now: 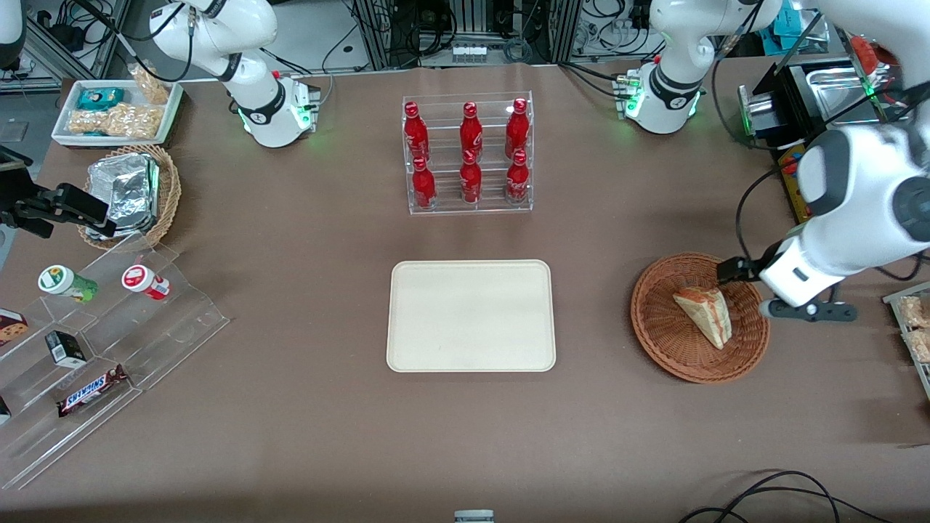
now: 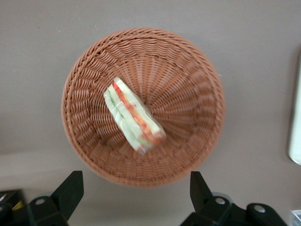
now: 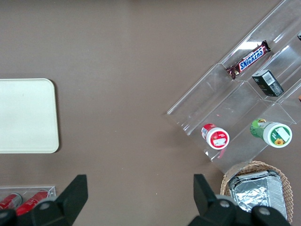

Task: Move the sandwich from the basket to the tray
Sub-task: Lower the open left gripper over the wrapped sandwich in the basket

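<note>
The sandwich, a pale wedge with red and green filling, lies in the reddish-brown wicker basket toward the working arm's end of the table. My left gripper hangs above the basket's rim, clear of the sandwich. It is open wide, and between the black fingertips show only rim and tablecloth. The cream tray lies bare at mid-table, beside the basket.
A clear rack of red bottles stands farther from the front camera than the tray. Toward the parked arm's end are a stepped acrylic display, a tan basket of foil packs and a white snack tray.
</note>
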Available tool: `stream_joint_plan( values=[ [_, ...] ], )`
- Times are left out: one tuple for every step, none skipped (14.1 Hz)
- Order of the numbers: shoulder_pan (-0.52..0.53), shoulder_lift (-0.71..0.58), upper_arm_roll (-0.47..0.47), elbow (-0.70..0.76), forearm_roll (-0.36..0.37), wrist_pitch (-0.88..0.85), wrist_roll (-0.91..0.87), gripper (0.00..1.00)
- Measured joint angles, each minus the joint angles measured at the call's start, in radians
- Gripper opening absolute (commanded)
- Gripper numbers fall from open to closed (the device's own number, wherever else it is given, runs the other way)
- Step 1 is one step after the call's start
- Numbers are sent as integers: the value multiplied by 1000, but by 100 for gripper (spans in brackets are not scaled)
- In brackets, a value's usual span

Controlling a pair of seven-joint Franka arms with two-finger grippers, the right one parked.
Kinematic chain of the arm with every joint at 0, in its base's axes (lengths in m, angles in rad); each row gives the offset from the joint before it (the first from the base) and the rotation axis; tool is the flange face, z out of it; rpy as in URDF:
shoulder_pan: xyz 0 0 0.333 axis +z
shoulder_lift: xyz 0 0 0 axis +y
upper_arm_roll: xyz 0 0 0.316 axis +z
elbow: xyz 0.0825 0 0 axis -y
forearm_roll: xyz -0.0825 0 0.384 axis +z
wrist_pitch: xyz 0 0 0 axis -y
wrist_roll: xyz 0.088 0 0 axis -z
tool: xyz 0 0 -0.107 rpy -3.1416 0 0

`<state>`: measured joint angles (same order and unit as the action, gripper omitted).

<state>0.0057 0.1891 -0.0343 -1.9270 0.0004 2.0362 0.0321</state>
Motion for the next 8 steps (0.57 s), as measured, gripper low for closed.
stream_joint_plan(
  values=[
    [2, 1, 7, -50, 0, 72, -25, 100],
    [5, 1, 10, -93, 0, 141, -66, 100],
    [9, 1, 11, -130, -2, 197, -121, 100],
    [12, 2, 11, -157, -4, 235, -204, 100],
    [13, 5, 11, -174, -4, 253, -312, 100],
    [13, 12, 10, -179, -4, 262, -431, 100],
    [12, 24, 8, -179, -4, 273, -550, 100],
    [12, 39, 6, -179, -4, 292, -651, 100]
  ],
)
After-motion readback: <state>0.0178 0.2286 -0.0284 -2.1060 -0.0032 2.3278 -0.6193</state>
